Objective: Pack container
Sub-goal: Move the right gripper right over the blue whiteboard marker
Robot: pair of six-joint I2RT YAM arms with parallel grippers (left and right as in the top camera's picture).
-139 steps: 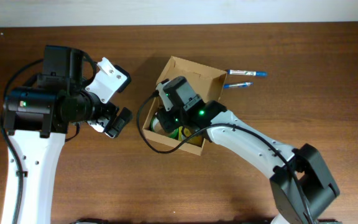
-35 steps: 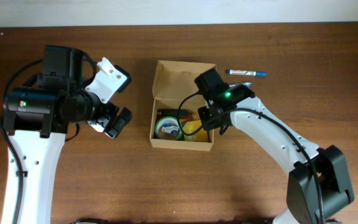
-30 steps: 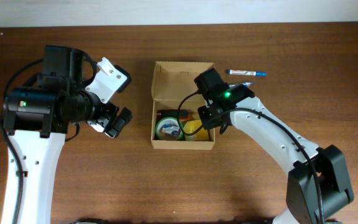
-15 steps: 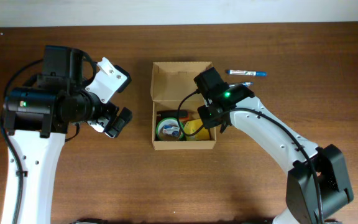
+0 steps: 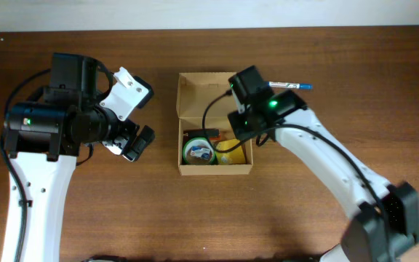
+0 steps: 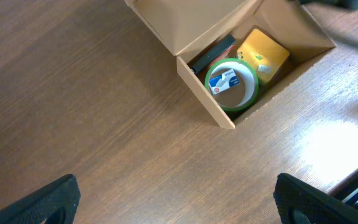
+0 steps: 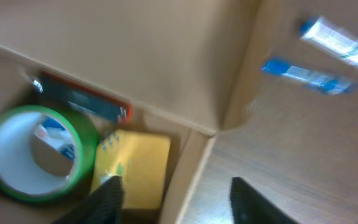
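The container is a tan cardboard box at the table's middle, its flap lid open toward the far side. Inside lie a green tape roll, a yellow notepad and a dark flat item. My right gripper hangs over the box's right wall. It is open, one finger well above the notepad and the other above the table outside, holding nothing. My left gripper stands wide open over bare wood left of the box.
Two blue-capped pens lie on the table just right of the lid, also in the right wrist view as pens. The right arm's wrist fully covers the nearer one from above. Bare brown wood surrounds the box.
The right jaws have spread apart at the box's right wall, and that wrist has shifted a little toward the far side. The box, turned askew several seconds ago, now sits square. Left arm unmoved.
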